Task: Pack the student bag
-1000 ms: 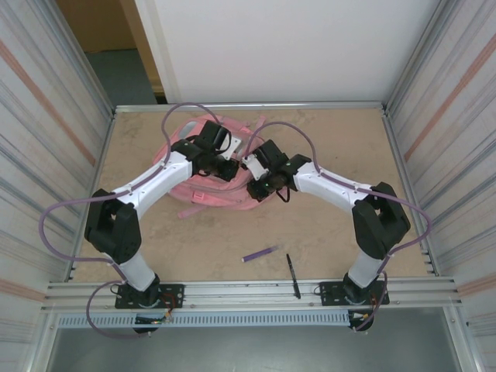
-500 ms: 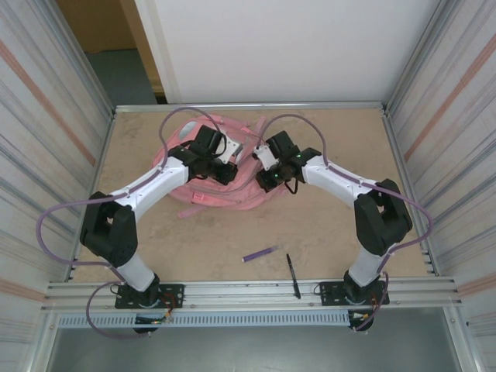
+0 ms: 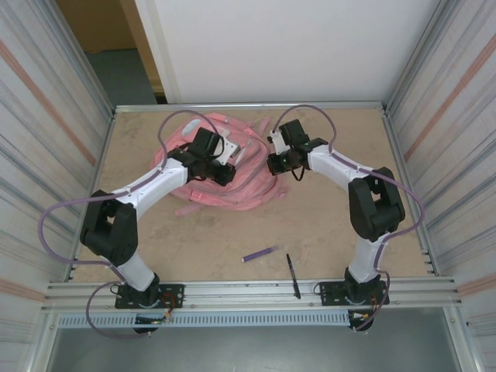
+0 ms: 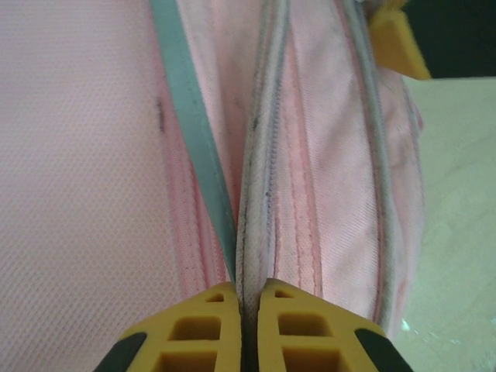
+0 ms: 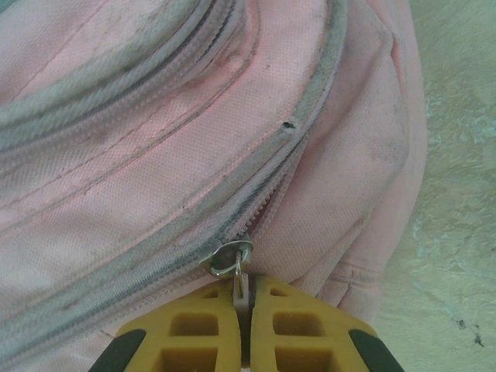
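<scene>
The student bag [image 3: 249,177] lies flat on the surface [image 3: 349,225], directly under both grippers, its pink straps sticking out at its front-left and back edges; the left gripper [image 3: 222,170] sits over the bag's left half with its yellow fingers pressed together, and in the left wrist view this gripper [image 4: 248,291] pinches a raised zip seam of the bag [image 4: 77,155], a grey-green strip [image 4: 190,132] running away from it just to the left; the right gripper [image 3: 273,164] is at the bag's right edge, and in the right wrist view it [image 5: 242,291] is fully closed on the metal zip pull [image 5: 230,262] of a front pocket, the bag [image 5: 194,139] spreading ahead of it and bare surface [image 5: 457,194] to its right; a purple pen [image 3: 260,253] and a black pen [image 3: 293,275] lie well apart from both grippers, near the arms' bases.
</scene>
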Available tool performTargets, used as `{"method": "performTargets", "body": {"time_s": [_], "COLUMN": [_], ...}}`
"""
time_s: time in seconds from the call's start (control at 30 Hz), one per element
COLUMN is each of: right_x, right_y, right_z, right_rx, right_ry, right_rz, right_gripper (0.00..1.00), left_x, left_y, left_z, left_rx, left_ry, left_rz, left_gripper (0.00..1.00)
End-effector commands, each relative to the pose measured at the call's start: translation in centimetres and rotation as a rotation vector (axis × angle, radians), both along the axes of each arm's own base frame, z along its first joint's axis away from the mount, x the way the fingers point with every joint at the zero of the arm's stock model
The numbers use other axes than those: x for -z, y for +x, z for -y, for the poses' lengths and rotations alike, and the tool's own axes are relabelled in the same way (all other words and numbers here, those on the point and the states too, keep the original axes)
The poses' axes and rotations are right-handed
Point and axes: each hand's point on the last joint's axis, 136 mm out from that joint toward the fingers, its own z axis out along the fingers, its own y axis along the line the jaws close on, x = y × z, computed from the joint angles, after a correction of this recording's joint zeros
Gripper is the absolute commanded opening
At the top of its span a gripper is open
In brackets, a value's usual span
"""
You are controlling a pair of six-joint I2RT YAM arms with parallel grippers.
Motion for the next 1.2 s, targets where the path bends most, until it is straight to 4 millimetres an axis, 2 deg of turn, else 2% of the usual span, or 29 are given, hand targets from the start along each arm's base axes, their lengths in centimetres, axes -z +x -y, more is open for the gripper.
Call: {"method": "performTargets", "body": {"time_s": [0.0,0.07,0.17,0.23,0.33,0.4,0.47,0.57,0.7,0.83,1.03,1.17], "right_x": [-1.6,-1.6,-1.3,-0.7,0.0,0.1,-0.2,-1.1,-2.3,-3.2,-3.4,-3.3], "right_y": [0.2,-0.9,-3.2,-4.8,-6.8,-7.7,-8.1,-8.5,-9.7,-11.2,-12.4,-13.2], "right_z": [4.3,3.9,2.6,1.3,-2.2,-5.2,-7.4,-10.1,-12.6,-14.3,-15.6,-16.2], "right_rx": [0.152,0.126,0.053,0.008,-0.063,-0.125,-0.164,-0.225,-0.300,-0.354,-0.388,-0.401], "right_ry": [-0.070,-0.067,-0.095,-0.103,-0.069,-0.009,0.028,0.075,0.152,0.220,0.244,0.241], "right_rz": [0.025,0.008,-0.015,-0.036,-0.049,-0.053,-0.052,-0.039,-0.020,-0.026,-0.028,-0.024], "right_gripper": [0.00,0.00,0.00,0.00,0.00,0.00,0.00,0.00,0.00,0.00,0.00,0.00], "left_x": [-0.5,-1.2,-2.5,-2.7,-2.6,-2.6,-2.6,-1.6,-1.3,-1.2,0.5,1.5], "left_y": [4.8,5.9,7.2,7.6,6.7,5.0,3.1,0.0,-2.2,-1.9,-1.1,-0.7], "left_z": [-7.1,-8.3,-9.0,-9.2,-9.4,-8.6,-7.2,-5.9,-4.5,-4.8,-4.4,-4.3], "left_rx": [-0.238,-0.295,-0.344,-0.370,-0.422,-0.446,-0.473,-0.568,-0.621,-0.677,-0.727,-0.758], "left_ry": [0.195,0.199,0.140,0.097,0.025,-0.055,-0.180,-0.356,-0.489,-0.493,-0.517,-0.519], "left_rz": [0.066,0.070,0.112,0.102,0.000,-0.105,-0.197,-0.368,-0.477,-0.394,-0.431,-0.452], "left_gripper": [0.07,0.08,0.29,0.36,0.48,0.55,0.57,0.58,0.59,0.59,0.57,0.48]}}
